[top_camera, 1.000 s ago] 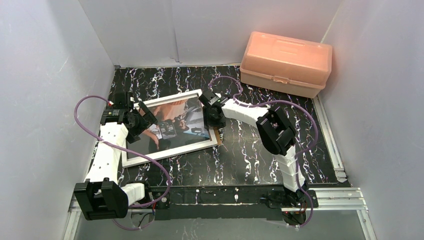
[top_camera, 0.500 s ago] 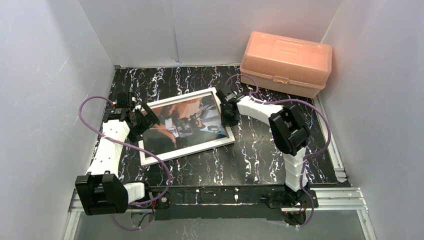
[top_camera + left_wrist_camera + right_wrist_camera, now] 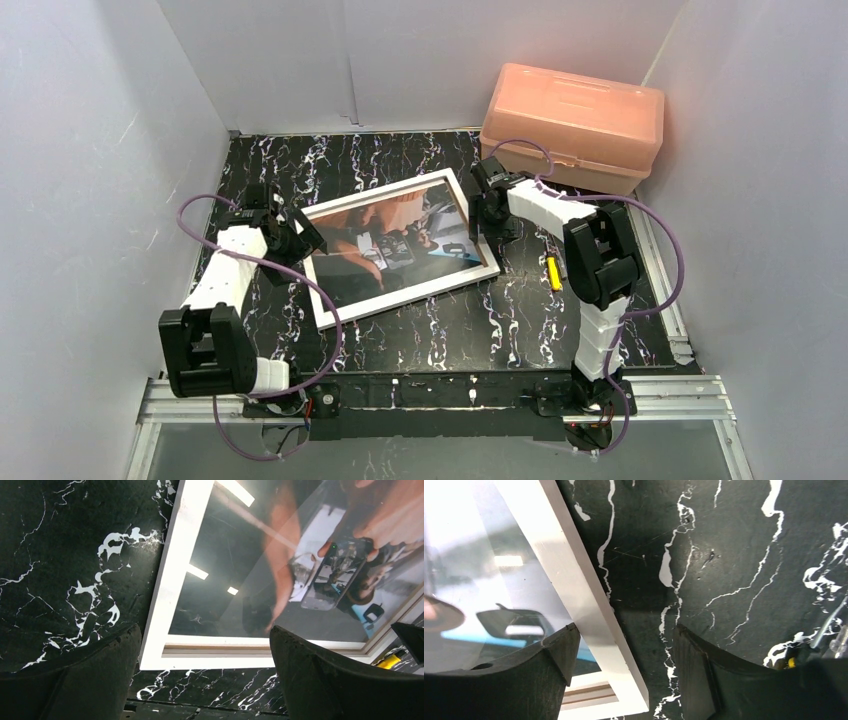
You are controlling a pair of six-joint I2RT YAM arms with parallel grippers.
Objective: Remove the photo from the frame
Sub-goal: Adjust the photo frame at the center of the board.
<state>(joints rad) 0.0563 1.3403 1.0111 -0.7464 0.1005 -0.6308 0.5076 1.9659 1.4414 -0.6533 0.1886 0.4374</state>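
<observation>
The frame (image 3: 412, 297), white-bordered, lies flat and skewed on the black marble table. The photo (image 3: 385, 250) sits inside it under glossy glass, showing reddish-brown hands and a phone. My left gripper (image 3: 300, 238) is at the frame's left edge and open wide. In the left wrist view the white border (image 3: 170, 580) and its corner lie between the two fingers (image 3: 75, 680), untouched. My right gripper (image 3: 490, 215) is at the frame's right edge, also open. In the right wrist view the frame's side rail (image 3: 569, 565) runs between the spread fingers (image 3: 724, 680), with a gap to the right one.
A pink plastic box (image 3: 572, 125) stands at the back right, close behind the right arm. A small yellow item (image 3: 553, 272) lies on the table right of the frame. White walls close in the left, back and right sides.
The frame has slid right and toward the back, the right arm moving with it. The right jaws narrowed on the frame's edge, then spread again. The yellow item now shows beside the right arm.
</observation>
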